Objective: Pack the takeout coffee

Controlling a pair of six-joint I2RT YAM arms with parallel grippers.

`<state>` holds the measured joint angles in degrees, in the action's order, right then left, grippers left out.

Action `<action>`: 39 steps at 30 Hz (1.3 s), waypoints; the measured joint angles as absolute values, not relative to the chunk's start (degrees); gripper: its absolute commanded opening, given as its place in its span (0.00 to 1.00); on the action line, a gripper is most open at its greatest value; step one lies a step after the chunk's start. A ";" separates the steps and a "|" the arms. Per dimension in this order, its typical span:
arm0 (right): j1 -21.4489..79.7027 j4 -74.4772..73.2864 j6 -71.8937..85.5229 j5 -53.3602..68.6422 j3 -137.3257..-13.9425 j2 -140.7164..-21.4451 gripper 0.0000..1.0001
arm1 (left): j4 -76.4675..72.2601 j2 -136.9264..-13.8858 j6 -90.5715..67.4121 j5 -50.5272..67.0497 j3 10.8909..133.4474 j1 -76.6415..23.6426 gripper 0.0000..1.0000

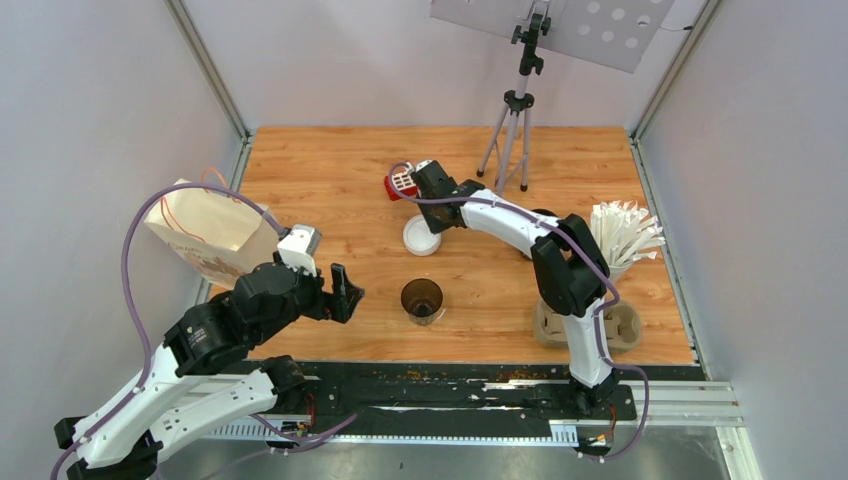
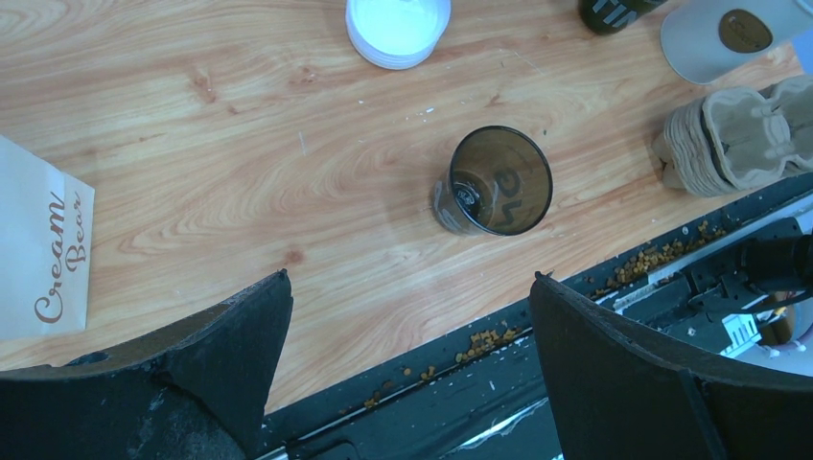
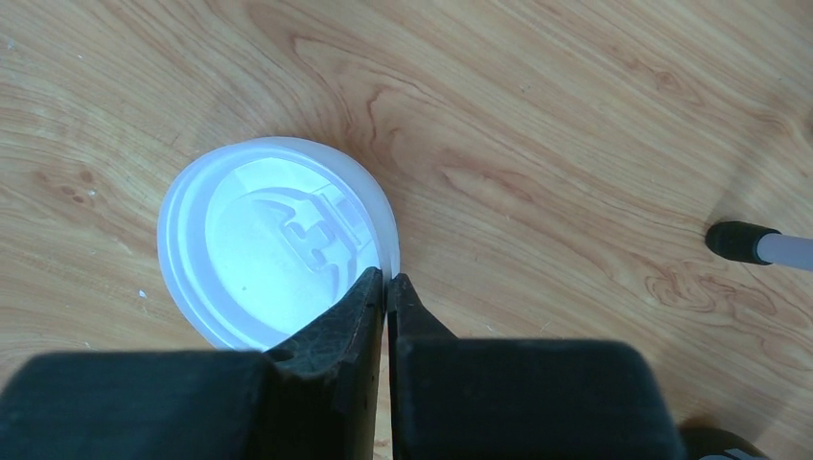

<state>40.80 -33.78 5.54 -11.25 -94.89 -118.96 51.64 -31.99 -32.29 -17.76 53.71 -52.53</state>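
**Cap the cup squarely before it goes anywhere**

The takeout coffee in play is a dark see-through plastic cup (image 1: 422, 298) standing upright and lidless near the middle of the counter (image 1: 330, 180), just right of the left jaws. Its white plastic lid (image 3: 268, 249) lies flat on the far side of the cup, apart from it. The right jaws are drawn together to a hairline gap at the lid's rim and appear to pinch that edge. The left jaws stand wide apart with nothing between them, aimed at the bare wood near the cup.

The step in hand looks like lifting the lid and carrying it over to cap the cup. A pinch on one edge of thin plastic is a weak hold, and the lid will likely hang tilted. The lift is therefore best made slowly and the lid carried low. It should be centred over the cup's mouth, one side set on the rim first, and the rest then pressed down evenly. The cup looks light and could tip or slide under an off-centre push. The left jaws could steady its wall, closing gently so the plastic does not crush.

The paper bag (image 1: 205, 235) at the left and the cardboard cup tray (image 1: 585, 325) at the near right belong to later steps.
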 measured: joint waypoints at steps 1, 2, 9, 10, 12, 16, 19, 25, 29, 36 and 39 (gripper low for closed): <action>40.80 -33.85 5.50 -11.22 -95.04 -118.93 0.05 | 51.64 -31.99 -32.29 -17.82 53.71 -52.53 1.00; 40.80 -33.87 5.48 -11.22 -95.22 -118.85 0.05 | 51.64 -32.01 -32.29 -17.91 53.71 -52.53 1.00; 40.80 -34.11 5.21 -11.03 -95.96 -117.43 0.05 | 51.68 -33.80 -32.29 -18.22 53.71 -52.53 1.00; 40.80 -34.11 5.19 -11.00 -96.07 -117.27 0.05 | 51.72 -34.17 -32.29 -18.37 53.71 -52.53 1.00; 40.80 -34.24 5.02 -10.96 -96.09 -116.71 0.05 | 52.01 -34.76 -32.45 -18.92 53.74 -52.53 1.00; 40.77 -35.22 4.82 -10.63 -96.09 -115.07 0.04 | 53.32 -36.05 -33.76 -21.10 54.37 -52.53 1.00; 40.80 -35.92 4.80 -10.07 -96.09 -113.40 0.05 | 54.70 -37.45 -35.38 -23.00 55.64 -52.53 1.00; 40.80 -37.56 4.91 -6.81 -95.98 -108.09 0.05 | 55.35 -41.36 -37.80 -24.49 58.22 -52.53 0.96; 40.80 -37.34 5.45 -3.77 -93.65 -101.89 0.05 | 55.00 -44.71 -39.38 -24.95 59.83 -52.53 0.95; 41.10 -36.99 7.64 2.00 -87.20 -90.59 0.05 | 53.93 -49.76 -40.25 -26.24 64.23 -52.53 0.91; 41.71 -36.80 8.73 3.97 -84.44 -87.05 0.05 | 53.63 -51.99 -40.38 -26.87 66.70 -52.53 0.88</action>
